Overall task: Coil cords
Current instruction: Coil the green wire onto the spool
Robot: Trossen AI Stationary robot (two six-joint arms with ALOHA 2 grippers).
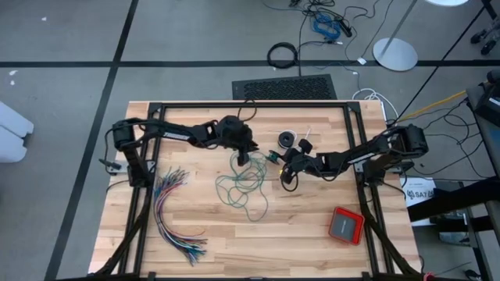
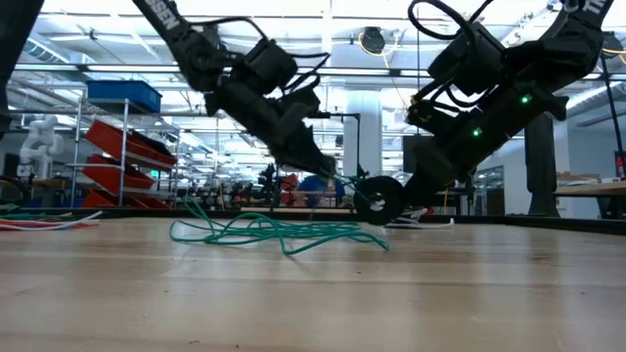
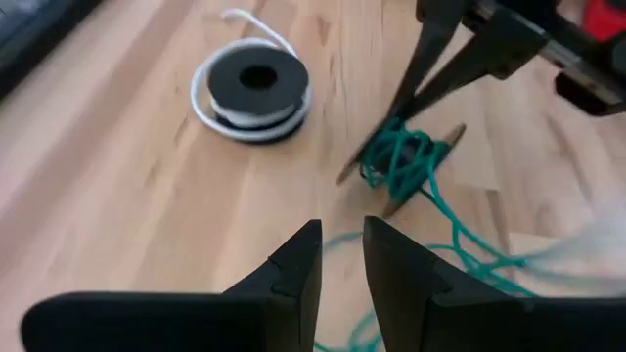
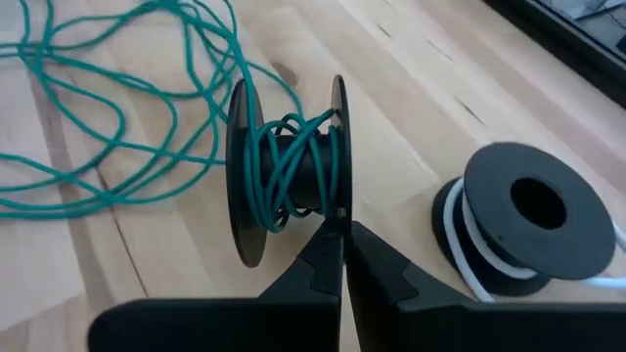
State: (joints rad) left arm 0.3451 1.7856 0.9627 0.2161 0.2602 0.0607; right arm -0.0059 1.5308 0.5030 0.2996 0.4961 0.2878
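My pale wooden plank surface (image 1: 234,234) sits in a black frame, and the low view looks past it into a bright workshop hall with red bins and blue crates on shelving. At eight o'clock on the surface lies a fanned bundle of many-coloured wires (image 1: 173,212); at four o'clock, a small red and grey box (image 1: 345,225).

Dead centre sprawls my thin teal-green cord (image 1: 244,186), most of it loose in a tangle. Only a few turns sit on the black flat-sided spool (image 4: 286,168), which my right tool (image 4: 342,256) pinches by one flange, pressed tight together. My left tool (image 3: 340,262) hovers just beside that spool at twelve o'clock of the tangle, its fingers slightly parted; whether it grips a strand I cannot tell.

The white cord looks already wound on its own spool at one o'clock. I judge most of the job remains.
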